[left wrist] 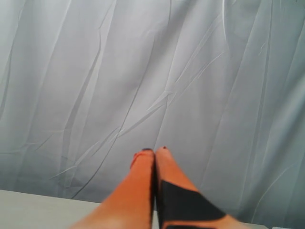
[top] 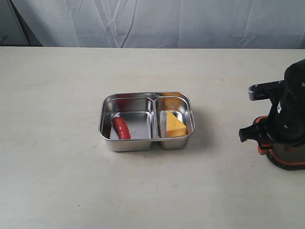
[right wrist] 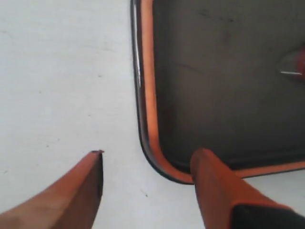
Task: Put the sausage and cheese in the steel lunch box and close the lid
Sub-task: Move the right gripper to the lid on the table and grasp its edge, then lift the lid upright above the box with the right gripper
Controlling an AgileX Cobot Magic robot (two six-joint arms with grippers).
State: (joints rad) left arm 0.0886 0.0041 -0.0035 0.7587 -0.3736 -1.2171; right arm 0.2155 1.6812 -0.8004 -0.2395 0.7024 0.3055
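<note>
Your right gripper (right wrist: 150, 152), spread wide, straddles the orange-sealed rim of the smoky lid (right wrist: 214, 71) by the worktop's right edge; left gripper (left wrist: 153, 151) pinched empty. Mid-worktop, the steel lunch box (top: 106, 138) holds sausage (top: 121, 128) and cheese (top: 174, 125).

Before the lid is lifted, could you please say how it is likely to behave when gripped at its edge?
The lid looks like a flat, hard plastic panel, so probably stiff and light. Its smooth surface may slip in the right tool. Gripped at the corner the open tool straddles, it will likely tilt.
</note>
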